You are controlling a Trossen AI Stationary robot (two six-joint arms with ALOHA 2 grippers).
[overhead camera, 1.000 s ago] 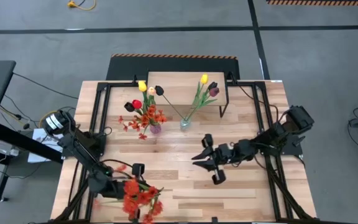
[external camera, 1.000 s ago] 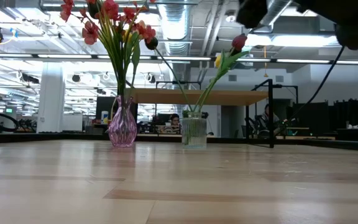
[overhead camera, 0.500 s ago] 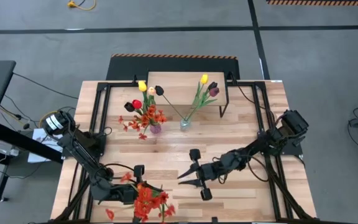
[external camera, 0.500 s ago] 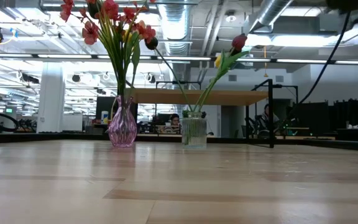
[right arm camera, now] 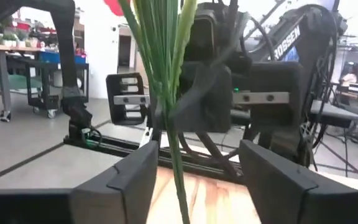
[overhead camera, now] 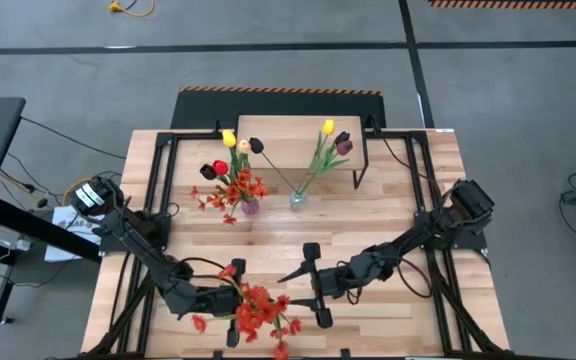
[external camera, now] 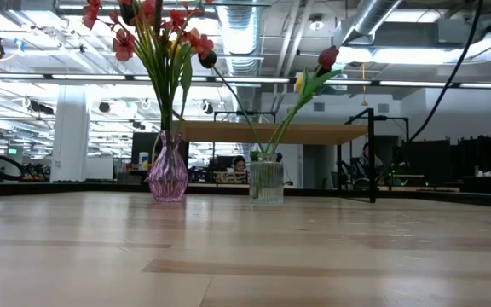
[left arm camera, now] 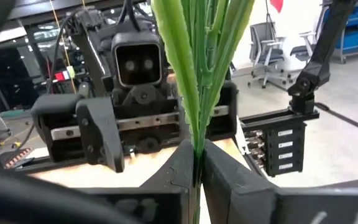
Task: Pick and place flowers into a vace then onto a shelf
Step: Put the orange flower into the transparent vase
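Note:
A bushy orange-red flower spray (overhead camera: 259, 312) is held over the table's near middle by my left gripper (overhead camera: 238, 301), which is shut on its green stems (left arm camera: 197, 93). My right gripper (overhead camera: 290, 287) faces it from the right, open. Its two fingers (right arm camera: 129, 180) stand on either side of the stems (right arm camera: 166, 87) without touching them. A purple vase (overhead camera: 250, 207) full of flowers and a clear glass vase (overhead camera: 297, 200) with tulips stand on the table farther back. The shelf (overhead camera: 298, 135) stands behind them. The low view shows neither gripper. My left gripper pinches the spray's bundled green stems (left arm camera: 196, 163) between its two fingers. The fingers come level from the table's left and lie across the stems. The spray stands upright, blossoms above the fingers, lifted clear of the table.
The purple vase (external camera: 169, 175) and glass vase (external camera: 267, 181) stand side by side in front of the shelf (external camera: 271, 132) on its black legs. Bare planks lie between them and the grippers. Black frame rails (overhead camera: 163, 170) run along the table's left and right edges.
My left gripper has carried the spray toward the table's right along the near edge. My right gripper has come toward the left and the near edge, until it faces the spray.

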